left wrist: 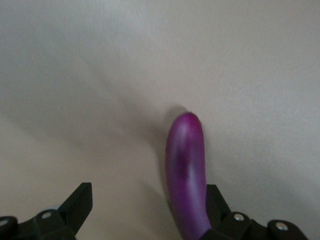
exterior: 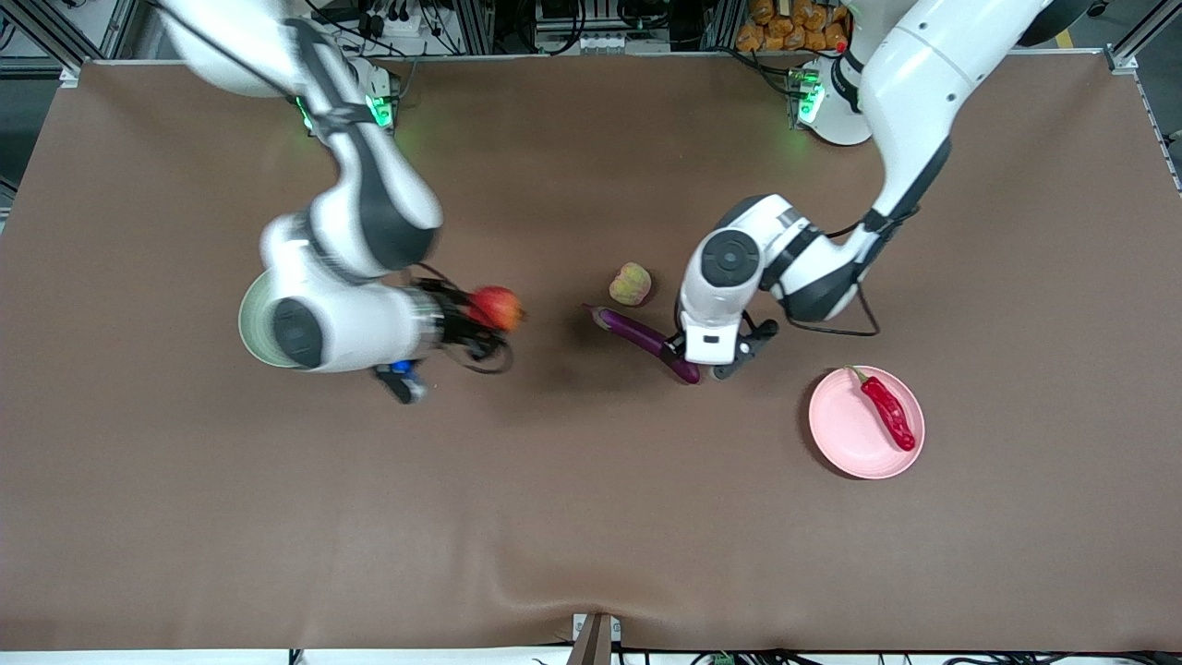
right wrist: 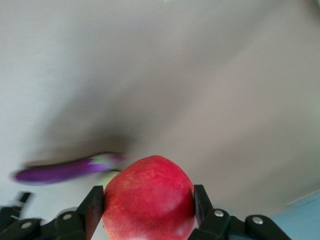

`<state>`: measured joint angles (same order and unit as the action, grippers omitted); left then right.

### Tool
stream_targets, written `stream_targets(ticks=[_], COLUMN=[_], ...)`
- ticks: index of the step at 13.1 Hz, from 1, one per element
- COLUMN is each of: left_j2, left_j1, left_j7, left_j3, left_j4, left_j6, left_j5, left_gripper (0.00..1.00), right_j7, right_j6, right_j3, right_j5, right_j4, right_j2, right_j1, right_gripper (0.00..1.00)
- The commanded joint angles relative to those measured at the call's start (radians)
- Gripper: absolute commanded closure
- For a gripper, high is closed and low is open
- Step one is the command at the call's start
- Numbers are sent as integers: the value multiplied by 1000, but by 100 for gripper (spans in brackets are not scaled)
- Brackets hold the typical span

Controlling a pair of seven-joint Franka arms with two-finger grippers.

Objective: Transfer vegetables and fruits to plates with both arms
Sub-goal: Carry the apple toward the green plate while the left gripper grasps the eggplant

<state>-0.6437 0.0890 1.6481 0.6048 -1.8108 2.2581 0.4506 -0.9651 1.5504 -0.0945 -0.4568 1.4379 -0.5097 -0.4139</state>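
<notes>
Pink plate (exterior: 845,434), nearest the front camera, toward the left arm's end of the tabletop (exterior: 591,517): carries chili (exterior: 888,411). Left tool (exterior: 706,365), jaws wide, at the eggplant (exterior: 646,340) tip. Right tool (exterior: 480,323) grips apple (exterior: 497,308) aloft. Green plate (exterior: 247,319) under right arm. Lumpy fruit (exterior: 631,284) at eggplant's twelve o'clock.

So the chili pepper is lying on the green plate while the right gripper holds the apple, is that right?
Not quite. The chili pepper lies on the pink plate, as the front view shows; the green plate sits mostly hidden under the right arm. The rest holds: the right gripper has its fingers on either side of the apple.
</notes>
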Motion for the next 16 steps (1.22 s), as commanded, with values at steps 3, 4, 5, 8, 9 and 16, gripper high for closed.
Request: stream_targets(ticks=[3, 4, 5, 8, 9, 16], left_j2=[-93, -103, -111, -131, -136, -189], left_j1=[70, 74, 86, 98, 97, 84], left_j7=[226, 234, 236, 234, 234, 178], left_j3=[-7, -7, -7, -10, -10, -13], left_j4=[21, 19, 16, 14, 21, 238], left_j6=[57, 60, 60, 60, 60, 54], left_j5=[172, 181, 181, 183, 181, 62], left_gripper=[0, 0, 0, 20, 52, 100], right_j7=[340, 436, 544, 840, 908, 1099], right_j6=[-164, -159, -159, -94, -26, 293], right_j3=[21, 21, 21, 21, 21, 29], right_j5=[289, 299, 312, 439, 463, 431], right_j4=[131, 169, 188, 269, 330, 582], right_j2=[57, 72, 82, 98, 115, 125], right_j1=[130, 177, 223, 318, 360, 495], right_gripper=[100, 100, 100, 100, 100, 100])
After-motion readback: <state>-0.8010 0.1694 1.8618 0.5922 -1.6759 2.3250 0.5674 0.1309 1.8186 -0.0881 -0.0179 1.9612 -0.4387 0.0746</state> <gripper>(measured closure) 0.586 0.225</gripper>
